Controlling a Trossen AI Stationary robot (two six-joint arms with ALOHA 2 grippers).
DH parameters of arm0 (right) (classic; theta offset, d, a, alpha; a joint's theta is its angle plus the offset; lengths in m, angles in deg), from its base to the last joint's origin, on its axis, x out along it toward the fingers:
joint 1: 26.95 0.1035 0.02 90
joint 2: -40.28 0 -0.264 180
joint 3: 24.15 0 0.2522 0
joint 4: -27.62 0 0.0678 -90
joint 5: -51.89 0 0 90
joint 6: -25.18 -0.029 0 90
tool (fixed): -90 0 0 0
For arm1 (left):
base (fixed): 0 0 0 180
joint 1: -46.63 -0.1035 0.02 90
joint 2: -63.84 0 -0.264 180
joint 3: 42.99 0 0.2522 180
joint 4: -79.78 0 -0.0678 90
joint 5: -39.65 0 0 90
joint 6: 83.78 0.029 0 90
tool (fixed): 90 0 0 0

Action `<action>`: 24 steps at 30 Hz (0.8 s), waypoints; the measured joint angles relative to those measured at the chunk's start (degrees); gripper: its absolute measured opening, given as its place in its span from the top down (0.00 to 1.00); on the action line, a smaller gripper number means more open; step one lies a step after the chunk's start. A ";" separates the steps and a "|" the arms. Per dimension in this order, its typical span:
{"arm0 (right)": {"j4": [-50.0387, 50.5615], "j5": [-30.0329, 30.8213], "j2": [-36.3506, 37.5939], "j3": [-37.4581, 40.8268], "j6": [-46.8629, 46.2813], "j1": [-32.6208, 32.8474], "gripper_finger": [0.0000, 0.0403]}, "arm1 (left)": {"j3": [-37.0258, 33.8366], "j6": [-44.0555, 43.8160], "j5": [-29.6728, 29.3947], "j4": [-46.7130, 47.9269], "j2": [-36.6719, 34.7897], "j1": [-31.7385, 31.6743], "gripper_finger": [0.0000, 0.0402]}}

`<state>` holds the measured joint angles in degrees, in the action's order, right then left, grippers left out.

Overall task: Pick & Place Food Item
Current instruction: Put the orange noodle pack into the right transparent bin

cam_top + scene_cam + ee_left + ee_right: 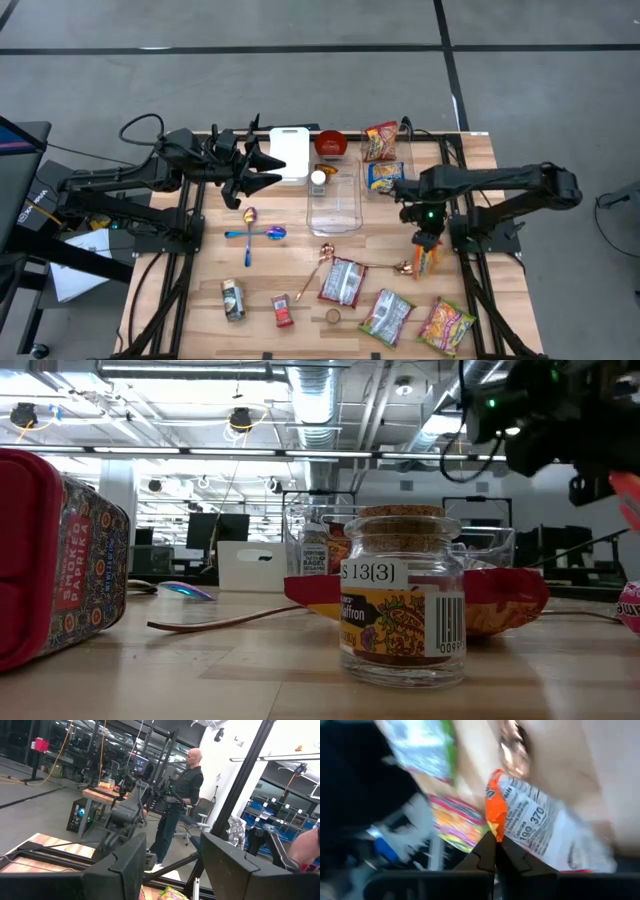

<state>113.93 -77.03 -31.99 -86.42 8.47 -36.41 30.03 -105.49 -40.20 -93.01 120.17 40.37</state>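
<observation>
The right hand point(495, 851) was clenched on the edge of the orange packet point(540, 827); it needed lifting slowly and level so the thin pinch wouldn't slip. The left hand point(262, 167) waited half-open over the desk point(480, 150).

Spoons point(252, 233) left of clear container point(334, 203), packets point(388, 316) in front

**Other things on and around the table**

On the wooden table point(160, 300) two spoons point(250, 234) with rainbow shine lie crossed. A copper spoon point(316, 268) lies near them. A small can point(233, 299) and a red tin point(283, 311) are at the near edge. A white cutting board point(291, 150) and a red bowl point(330, 144) are at the far edge. A person point(180, 810) in dark clothes stands in the room behind.
</observation>
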 joint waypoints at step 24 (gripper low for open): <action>-41.69 -8.97 19.54 0.50 -36.73 -19.88 1.00 | 0.00 0.31 -1.16 -1.63 0.00 0.00 0.55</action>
<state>72.24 -86.01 -12.45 -85.92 -28.26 -56.30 30.03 -105.19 -41.36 -94.64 120.17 40.37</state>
